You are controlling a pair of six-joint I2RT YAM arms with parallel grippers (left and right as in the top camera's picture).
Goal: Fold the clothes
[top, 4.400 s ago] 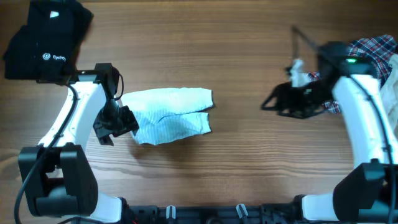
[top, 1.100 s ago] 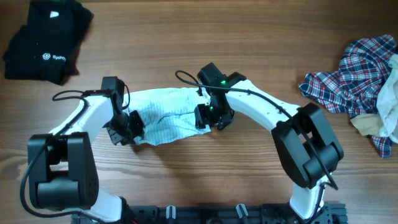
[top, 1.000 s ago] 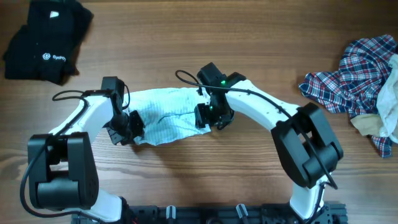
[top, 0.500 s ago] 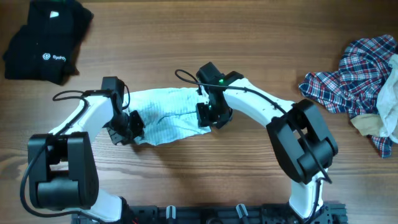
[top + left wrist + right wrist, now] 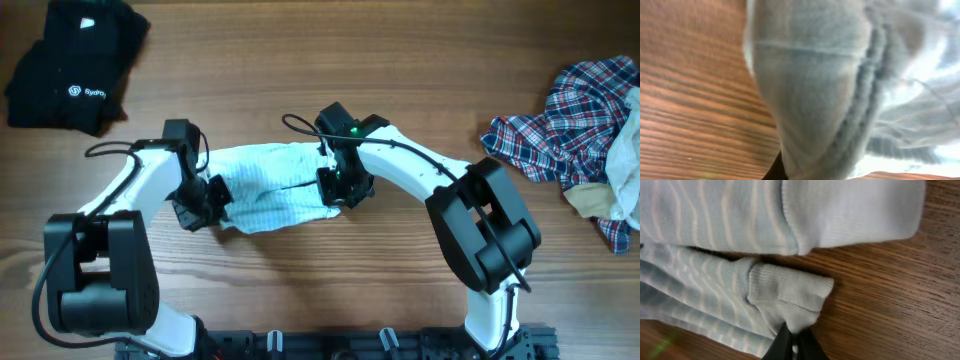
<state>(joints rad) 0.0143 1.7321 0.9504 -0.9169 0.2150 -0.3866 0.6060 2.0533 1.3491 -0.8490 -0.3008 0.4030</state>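
Between left gripper (image 5: 204, 203) and right gripper (image 5: 338, 193), the pale-blue garment (image 5: 268, 185) lies pinched.

The small pale-blue striped knit garment (image 5: 270, 185) lies stretched across the middle of the brown wooden table (image 5: 420, 60), between the two arms. The left hand (image 5: 208, 200) pinches its left end and the right hand (image 5: 338, 190) pinches its right end. The folded black logo garments (image 5: 70, 65) lie in the far left corner, well apart from it. The crumpled red-blue-white plaid shirt (image 5: 565, 120) lies at the right edge, with the beige cloth piece (image 5: 612, 190) touching it on its right.
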